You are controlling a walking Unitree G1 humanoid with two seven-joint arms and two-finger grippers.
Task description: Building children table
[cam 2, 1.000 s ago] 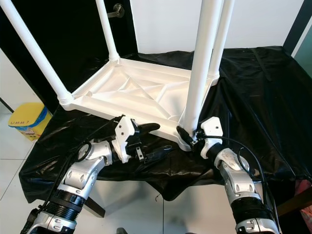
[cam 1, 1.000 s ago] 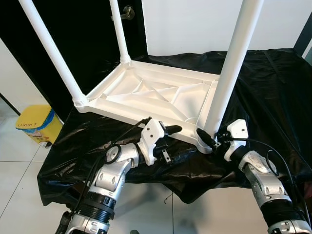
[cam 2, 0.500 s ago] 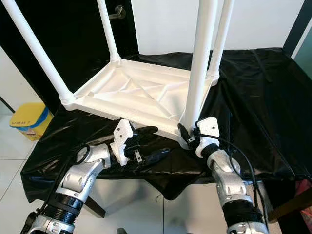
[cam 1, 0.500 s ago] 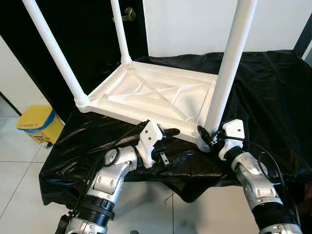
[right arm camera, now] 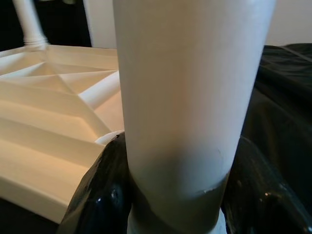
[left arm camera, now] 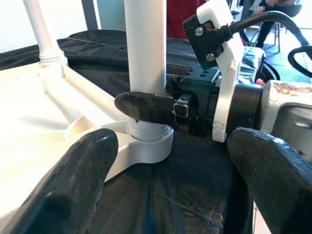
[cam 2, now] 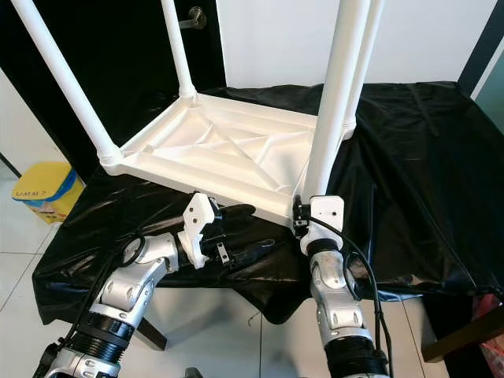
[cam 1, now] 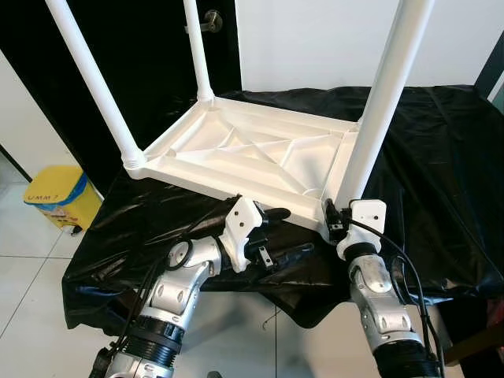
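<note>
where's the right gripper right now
The right gripper is at the near right corner of the upturned white table top, its black fingers closed around the base of the nearest leg, above the black cloth.

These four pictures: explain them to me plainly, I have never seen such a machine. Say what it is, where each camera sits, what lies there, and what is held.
This is a humanoid robot with two silver arms, each ending in two long black fingers. Two pictures come from cameras in its head, looking down; the other two come from a camera on each wrist, looking along that arm's fingers.

Before it, upside down on a black plastic sheet, lies a white plastic children's table top with four white tube legs pointing up.

The right gripper is closed around the base of the nearest white leg, just above its socket. The left gripper is open and holds nothing, beside the table's near edge.

A yellow bin stands on the floor.
</note>
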